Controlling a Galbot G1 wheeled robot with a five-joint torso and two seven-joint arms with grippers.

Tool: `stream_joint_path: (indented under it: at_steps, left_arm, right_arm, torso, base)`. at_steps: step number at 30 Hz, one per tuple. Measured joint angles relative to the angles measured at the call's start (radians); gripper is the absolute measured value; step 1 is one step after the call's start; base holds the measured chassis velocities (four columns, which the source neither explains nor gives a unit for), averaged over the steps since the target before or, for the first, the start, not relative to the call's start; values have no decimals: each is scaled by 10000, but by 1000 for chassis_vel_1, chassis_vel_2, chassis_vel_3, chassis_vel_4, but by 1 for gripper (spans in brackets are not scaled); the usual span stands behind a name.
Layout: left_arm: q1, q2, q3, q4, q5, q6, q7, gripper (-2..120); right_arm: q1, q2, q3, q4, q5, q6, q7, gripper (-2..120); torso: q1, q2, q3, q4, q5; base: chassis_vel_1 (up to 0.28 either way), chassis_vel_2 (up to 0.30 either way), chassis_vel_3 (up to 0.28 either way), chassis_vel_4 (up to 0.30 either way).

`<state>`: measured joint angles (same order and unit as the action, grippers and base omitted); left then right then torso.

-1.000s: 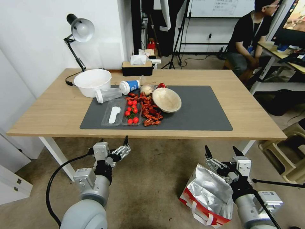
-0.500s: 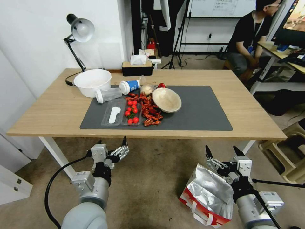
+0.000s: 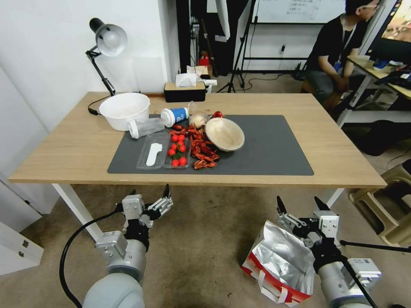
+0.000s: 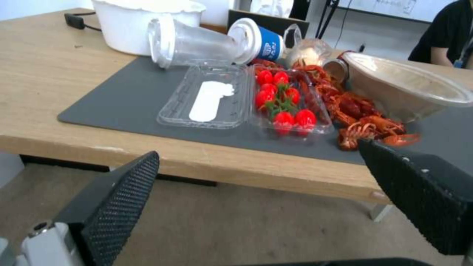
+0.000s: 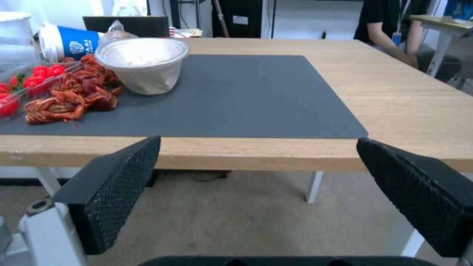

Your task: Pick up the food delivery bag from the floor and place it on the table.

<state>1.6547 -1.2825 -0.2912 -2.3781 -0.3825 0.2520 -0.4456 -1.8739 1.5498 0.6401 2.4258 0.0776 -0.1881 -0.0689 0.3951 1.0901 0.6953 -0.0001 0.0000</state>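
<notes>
Left gripper (image 3: 150, 193) fingers spread, empty, below table (image 3: 64, 149) front edge; has barely moved over last second. Table centre: dark mat (image 3: 265, 149) bare on right half, food clutter on left half unchanged. Right gripper (image 3: 300, 203) fingers spread, holding nothing, pointing at table, well above food delivery bag (image 3: 280, 261), barely moved. Bag on floor (image 3: 201, 248), right of centre, tilted, foil lining showing. Judgement: pick not begun; right arm not yet poised for grasp.

One bag (image 3: 278, 265), two bowls (image 3: 124, 110), two cups (image 3: 174, 116).
</notes>
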Motion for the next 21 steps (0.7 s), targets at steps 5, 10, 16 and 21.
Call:
stream_joint_path:
  at_steps: [5, 10, 16, 21]
  left_arm:
    - [15, -3, -14, -13, 30, 26, 39, 100]
    - [34, 0, -15, -19, 68, 51, 64, 100]
    - [46, -2, -39, 1, 280, 57, 143, 100]
    - [49, 5, -46, 2, 329, 57, 157, 100]
  right_arm:
    - [10, -3, -12, -11, -7, 7, 17, 100]
    - [28, -21, -2, -20, -3, 15, 36, 100]
    - [43, -5, -2, -28, 3, 19, 58, 100]
    - [43, 8, -11, -28, 8, 19, 73, 100]
  torso:
    - [-126, -295, -165, 0, 0]
    - [-255, -598, -340, 1, 0]
    - [-397, -924, -525, 0, 0]
    - [-488, -1116, -629, 1, 0]
  base:
    - [0, 0, 0, 0]
    - [0, 0, 0, 0]
    - [0, 0, 0, 0]
    - [0, 0, 0, 0]
